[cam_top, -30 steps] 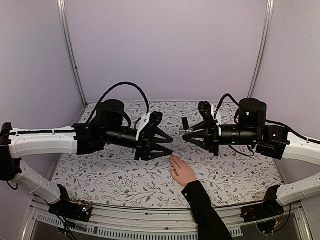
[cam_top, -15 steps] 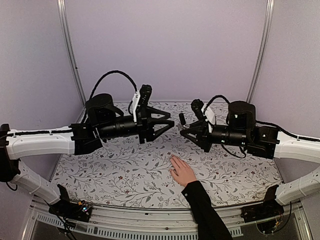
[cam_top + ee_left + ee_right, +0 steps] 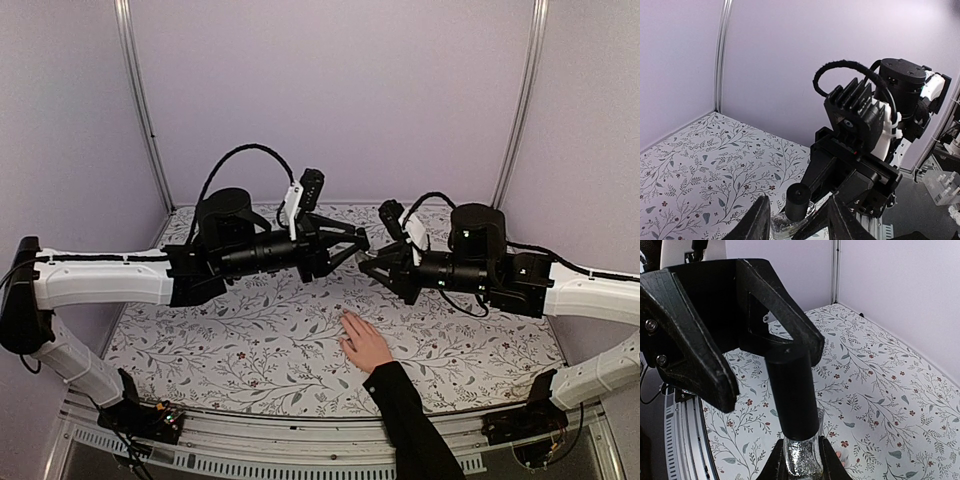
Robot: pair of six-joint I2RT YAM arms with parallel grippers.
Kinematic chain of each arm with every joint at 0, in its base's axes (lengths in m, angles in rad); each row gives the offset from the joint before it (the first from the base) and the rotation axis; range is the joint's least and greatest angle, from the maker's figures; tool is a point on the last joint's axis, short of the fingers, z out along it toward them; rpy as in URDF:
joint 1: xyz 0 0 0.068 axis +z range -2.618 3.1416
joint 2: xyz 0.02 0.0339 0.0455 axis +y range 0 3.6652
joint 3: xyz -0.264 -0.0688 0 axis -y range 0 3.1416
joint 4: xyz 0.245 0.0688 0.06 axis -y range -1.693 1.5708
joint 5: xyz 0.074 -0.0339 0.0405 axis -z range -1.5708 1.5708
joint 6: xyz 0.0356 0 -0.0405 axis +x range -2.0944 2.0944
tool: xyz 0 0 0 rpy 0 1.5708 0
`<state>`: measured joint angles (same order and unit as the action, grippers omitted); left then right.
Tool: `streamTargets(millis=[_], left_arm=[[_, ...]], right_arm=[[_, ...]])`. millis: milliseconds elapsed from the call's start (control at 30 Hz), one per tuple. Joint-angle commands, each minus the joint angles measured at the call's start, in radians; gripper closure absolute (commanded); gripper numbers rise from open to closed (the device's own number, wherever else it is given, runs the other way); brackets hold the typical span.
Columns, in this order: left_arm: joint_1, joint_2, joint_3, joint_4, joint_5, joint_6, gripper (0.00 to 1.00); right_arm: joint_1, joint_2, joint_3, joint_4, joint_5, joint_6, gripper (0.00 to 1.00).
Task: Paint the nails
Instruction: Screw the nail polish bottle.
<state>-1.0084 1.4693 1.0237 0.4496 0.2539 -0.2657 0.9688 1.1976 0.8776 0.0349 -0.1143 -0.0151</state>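
Observation:
A light-skinned hand (image 3: pixel 365 345) with a black sleeve (image 3: pixel 405 410) lies flat on the floral table; its nails are too small to make out. My right gripper (image 3: pixel 377 262) is shut on the glittery glass body of a small polish bottle (image 3: pixel 802 457), held up above the table with its black cap (image 3: pixel 792 390) pointing up. My left gripper (image 3: pixel 352 243) is open, tip to tip with the right one. In the left wrist view the cap (image 3: pixel 797 200) sits between the left fingers (image 3: pixel 757 220) with gaps on both sides.
The floral table (image 3: pixel 230 340) has purple walls at the back and sides with two metal posts (image 3: pixel 140 100). Both arms meet above the table's middle, just beyond the hand. A cable loops over the left wrist (image 3: pixel 240 160).
My left gripper rose a little and moved right until its open jaws reached the bottle's cap. My right gripper shifted slightly left with the bottle. The hand stayed still.

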Motion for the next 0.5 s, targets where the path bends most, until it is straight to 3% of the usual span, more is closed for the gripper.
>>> streamTargets(millis=[0, 367, 467], left_arm=[[-0.015, 0.019, 0.029, 0.043, -0.003, -0.004, 0.6], [-0.018, 0.07, 0.063, 0.052, 0.025, 0.001, 0.71], [-0.018, 0.074, 0.063, 0.048, 0.035, 0.005, 0.78]], right_arm=[[0.007, 0.01, 0.036, 0.022, -0.01, 0.009, 1.0], [0.007, 0.011, 0.035, 0.022, -0.027, 0.007, 1.0], [0.007, 0.006, 0.035, 0.019, -0.023, 0.002, 1.0]])
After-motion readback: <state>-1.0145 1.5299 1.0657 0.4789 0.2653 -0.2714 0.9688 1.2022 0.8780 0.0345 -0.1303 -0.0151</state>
